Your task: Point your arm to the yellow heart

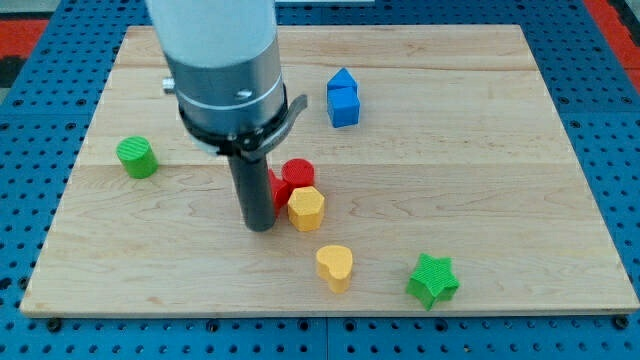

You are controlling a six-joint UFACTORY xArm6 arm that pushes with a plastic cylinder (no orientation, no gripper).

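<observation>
room for moving is lying mostly toward the view's right and along the view's top, where the wooden tabletop [480, 110] is showing long bare planks. the tabletop's edges are all sitting inside the view except at the top left, where the arm's grey body [222, 70] is covering the top edge; beyond the edges a blue pegboard [610, 150] is showing.

my tip [260, 226] is resting on the wood a little left of centre, at the end of the dark rod. this tool is a plain rod with nothing to clench or release, and it is grasping nothing. the tip is standing just beside the yellow hexagonal block [306, 208], on that block's left, and i cannot tell whether the two are touching. the red block [296, 176], whose shape the rod is partly hiding, is sitting right behind the yellow hexagonal block and against the rod's right side.

the yellow heart [335, 266] is lying below and to the right of the tip, apart from it, near the tabletop's bottom edge with bare wood all around it. it is looking pale orange-yellow, with its lobes pointing toward the view's left and bottom.

the green star [432, 280] is sitting to the heart's right, near the bottom edge. the green cylinder [137, 157] is standing well apart near the left edge. the blue cube [342, 98], with a blue triangle right behind it, is sitting toward the top, right of the arm.
</observation>
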